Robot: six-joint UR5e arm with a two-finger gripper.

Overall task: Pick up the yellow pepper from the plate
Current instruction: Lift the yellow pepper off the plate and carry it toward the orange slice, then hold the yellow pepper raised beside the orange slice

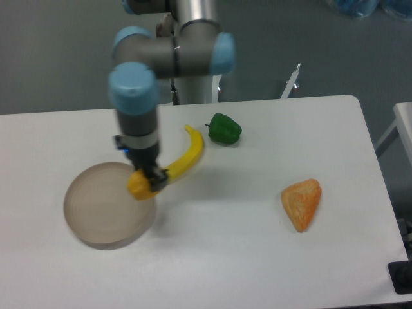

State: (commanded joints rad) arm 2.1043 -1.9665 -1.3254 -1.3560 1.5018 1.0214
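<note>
The yellow pepper (138, 186) hangs in the air over the right rim of the plate (96, 206), lifted off it. My gripper (149, 182) points down from the arm and is shut on the pepper, its dark fingers around the pepper's right side. The round tan plate lies on the white table at the left with nothing in it.
A long yellow banana (184, 156) lies just right of the gripper, its lower end close to the fingers. A green pepper (224, 129) sits behind it. An orange wedge (302, 203) lies at the right. The arm's base column (193, 64) stands at the table's back edge.
</note>
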